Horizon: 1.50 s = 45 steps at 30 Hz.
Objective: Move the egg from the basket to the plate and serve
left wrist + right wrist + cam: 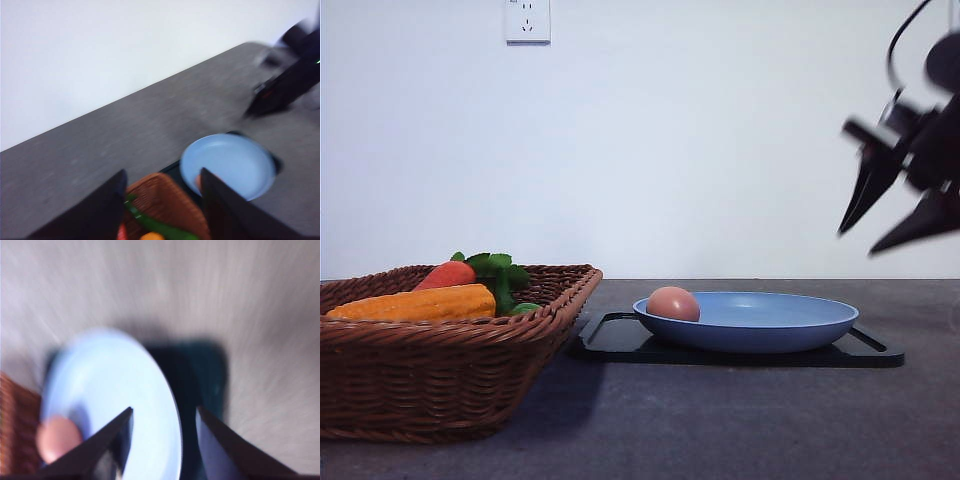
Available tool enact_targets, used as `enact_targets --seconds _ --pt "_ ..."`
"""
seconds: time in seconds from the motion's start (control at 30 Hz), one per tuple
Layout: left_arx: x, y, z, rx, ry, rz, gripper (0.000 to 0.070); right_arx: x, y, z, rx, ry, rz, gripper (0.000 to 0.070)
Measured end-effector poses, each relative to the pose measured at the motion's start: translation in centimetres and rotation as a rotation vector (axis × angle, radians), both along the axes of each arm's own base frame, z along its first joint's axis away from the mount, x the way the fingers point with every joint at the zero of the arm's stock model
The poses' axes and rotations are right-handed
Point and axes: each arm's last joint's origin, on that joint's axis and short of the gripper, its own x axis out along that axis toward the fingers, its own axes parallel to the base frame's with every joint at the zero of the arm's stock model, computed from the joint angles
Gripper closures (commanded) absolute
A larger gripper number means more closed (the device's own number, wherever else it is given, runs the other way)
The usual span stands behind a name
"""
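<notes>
The pinkish-brown egg [672, 303] lies on the left side of the light-blue plate [760, 322], and the right wrist view shows the egg [59, 437] on the plate [110, 385] too. At the left stands the wicker basket [440, 350]. My right gripper [865, 235] hangs open, high above the plate's right end, holding nothing; its fingertips [127, 415] frame the plate's rim. My left gripper [162, 182] is open and empty, high over the basket [165, 200] beside the plate [230, 165].
A flat black tray [740, 350] lies under the plate. An orange corn cob [415, 302] and a red carrot [447, 274] with green leaves lie in the basket. The dark grey table [720, 420] runs to a white wall.
</notes>
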Motion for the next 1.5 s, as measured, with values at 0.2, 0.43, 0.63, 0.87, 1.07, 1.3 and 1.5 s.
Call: enact_targets --seconds 0.2,0.43,0.63,0.87,1.07,1.3,1.5 --pt "3.1 -2.1 -1.7 0.155 0.048 0.120 0.0700 -3.5 1.0 4.2 -0.091 -0.070 0.043 0.0700" --pt "7.4 -1.9 -4.4 0.295 0.198 0.266 0.0700 -8.0 4.8 7.0 -0.376 -0.119 0.109 0.0700" --pt "9.3 0.8 -7.6 0.240 0.325 0.366 0.0700 -11.6 7.2 7.1 -0.486 -0.236 0.151 0.0700" --pt "7.2 3.6 -11.5 0.036 0.275 0.405 0.0700 -15.8 7.5 4.4 -0.467 -0.448 0.142 0.0700" --pt "3.8 4.8 -14.8 -0.160 0.202 0.357 0.0700 -18.3 6.7 0.5 -0.427 -0.590 0.094 0.0700" --pt "1.6 5.6 -15.0 -0.326 0.136 0.322 0.0700 -19.5 6.4 -1.2 -0.388 -0.677 0.074 0.0700" --pt "1.6 5.6 -14.8 -0.348 0.124 0.322 0.0700 -19.4 6.4 -1.1 -0.383 -0.691 0.068 0.0700"
